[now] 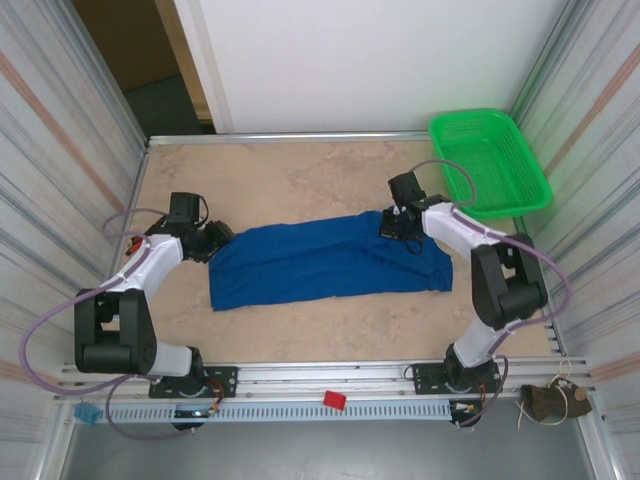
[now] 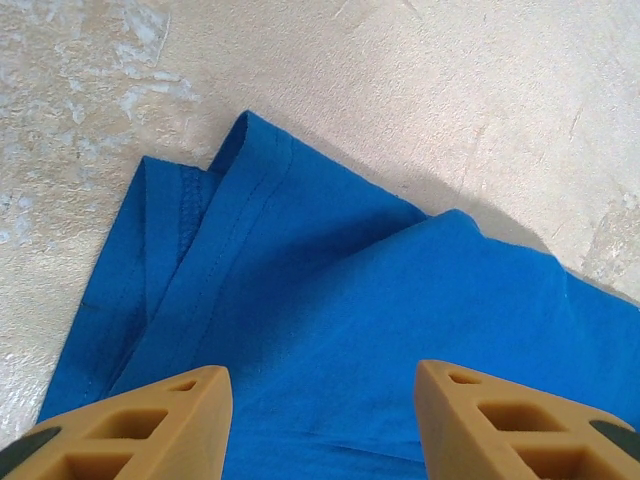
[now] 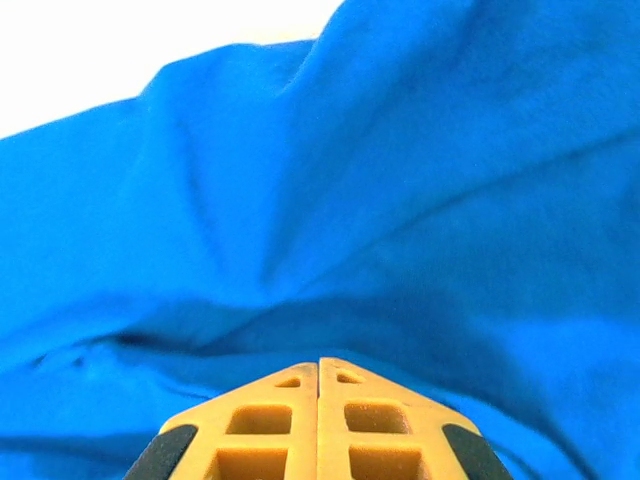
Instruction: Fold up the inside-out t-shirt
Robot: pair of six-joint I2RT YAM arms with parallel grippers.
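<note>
Lying as a rumpled band across mid-bench (image 1: 300, 180), the inside-out t-shirt (image 1: 330, 262) looks folded lengthwise only, with crosswise folds left to do; left claw (image 2: 322, 378) gapes over its left hem, right claw (image 3: 319, 365) is shut at its far-right edge.

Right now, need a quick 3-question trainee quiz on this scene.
1. True or false: the left gripper, over the t-shirt, has its fingers pressed together.
2. Where does the green basket sit? A: at the far right corner of the table. B: at the near left corner. C: on top of the t-shirt.
3. Which gripper is shut on the t-shirt?
Key: 1 false, its fingers stand apart. 2 A. 3 the right gripper.
</note>
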